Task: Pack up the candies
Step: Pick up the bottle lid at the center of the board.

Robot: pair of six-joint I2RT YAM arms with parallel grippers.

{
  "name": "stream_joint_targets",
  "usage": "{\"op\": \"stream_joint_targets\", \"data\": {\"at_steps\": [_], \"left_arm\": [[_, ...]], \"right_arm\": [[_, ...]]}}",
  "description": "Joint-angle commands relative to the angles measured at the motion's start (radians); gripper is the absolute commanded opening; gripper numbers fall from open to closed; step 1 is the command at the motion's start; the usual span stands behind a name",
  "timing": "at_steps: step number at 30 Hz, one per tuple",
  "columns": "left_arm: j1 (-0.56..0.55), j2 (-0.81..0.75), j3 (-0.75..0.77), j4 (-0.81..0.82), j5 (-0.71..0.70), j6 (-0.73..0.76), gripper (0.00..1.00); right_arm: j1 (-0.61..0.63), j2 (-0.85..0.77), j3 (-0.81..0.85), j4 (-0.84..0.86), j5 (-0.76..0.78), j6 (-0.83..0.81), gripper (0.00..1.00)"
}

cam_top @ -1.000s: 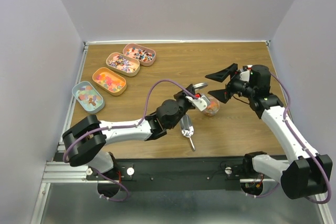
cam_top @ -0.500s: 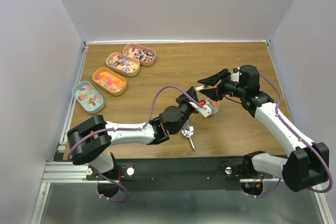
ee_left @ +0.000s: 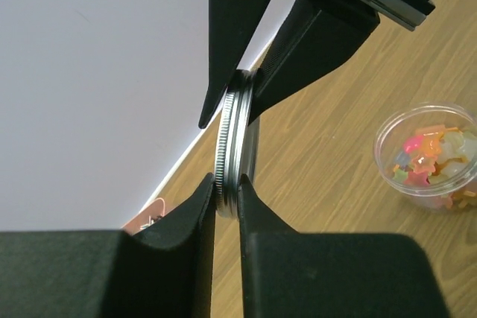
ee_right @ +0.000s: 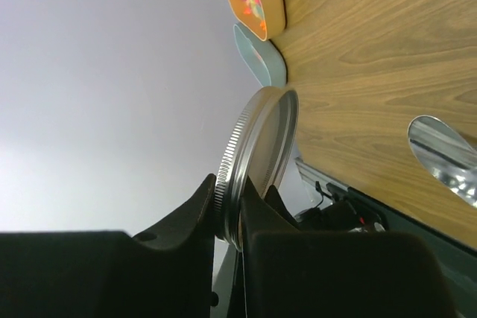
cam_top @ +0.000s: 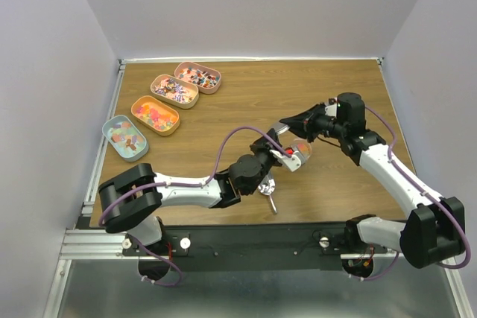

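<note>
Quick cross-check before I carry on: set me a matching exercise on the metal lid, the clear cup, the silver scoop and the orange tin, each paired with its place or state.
Things:
1. metal lid
2. clear cup
3. silver scoop
4. orange tin

Places or states:
A. lying on the table, nearest its front edge
B. held on edge in the air, pinched by the left pincer and the right pincer
C. beside the teal tin
D. standing open on the table with candies inside

Pairs: 1-B, 2-D, 3-A, 4-C

Wood table [cam_top: 246, 106]; four tins [cam_top: 174, 91]; scoop [cam_top: 266, 186]; cup [ee_left: 421, 200] of candies [ee_left: 432, 156]
</note>
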Motion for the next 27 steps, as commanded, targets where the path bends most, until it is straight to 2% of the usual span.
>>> {"op": "stream_joint_targets", "data": {"at_steps": [1, 2, 3, 5, 7, 12, 14, 18, 19, 21, 24, 27], "left_arm": [[-0.012, -0.044, 0.025, -0.084, 0.01, -0.16, 0.39], [-0.012, -0.071, 0.025, -0.131, 0.021, -0.186, 0.46], [-0.012, -0.088, 0.024, -0.156, 0.045, -0.212, 0.6], [-0.012, -0.14, 0.027, -0.236, 0.076, -0.294, 0.65], [-0.012, -0.18, 0.03, -0.294, 0.131, -0.384, 0.76], [-0.001, -0.304, 0.036, -0.487, 0.274, -0.548, 0.78], [0.026, -0.349, 0.033, -0.543, 0.332, -0.605, 0.78], [0.169, -0.398, 0.039, -0.601, 0.569, -0.777, 0.78], [0.256, -0.401, 0.042, -0.607, 0.628, -0.803, 0.78], [0.34, -0.397, 0.047, -0.612, 0.779, -0.848, 0.78], [0.442, -0.368, 0.073, -0.629, 0.889, -0.891, 0.78], [0.49, -0.323, 0.114, -0.678, 0.907, -0.878, 0.78]], "right_arm": [[-0.001, 0.018, -0.028, 0.002, 0.055, -0.073, 0.01], [-0.003, 0.019, -0.034, 0.002, 0.061, -0.081, 0.01], [-0.001, 0.022, -0.035, 0.003, 0.065, -0.09, 0.01], [-0.001, 0.027, -0.037, 0.005, 0.078, -0.125, 0.01], [-0.003, 0.035, -0.04, 0.004, 0.092, -0.163, 0.01], [-0.009, 0.054, -0.031, 0.01, 0.071, -0.277, 0.01], [-0.018, 0.056, -0.029, 0.008, 0.045, -0.381, 0.01], [-0.051, 0.004, -0.078, 0.023, 0.02, -0.53, 0.01], [-0.062, -0.004, -0.093, 0.033, 0.003, -0.582, 0.01], [-0.088, -0.021, -0.124, 0.051, -0.058, -0.63, 0.01], [-0.121, -0.019, -0.173, 0.089, -0.148, -0.703, 0.01], [-0.151, -0.013, -0.225, 0.184, -0.256, -0.74, 0.01]]}}
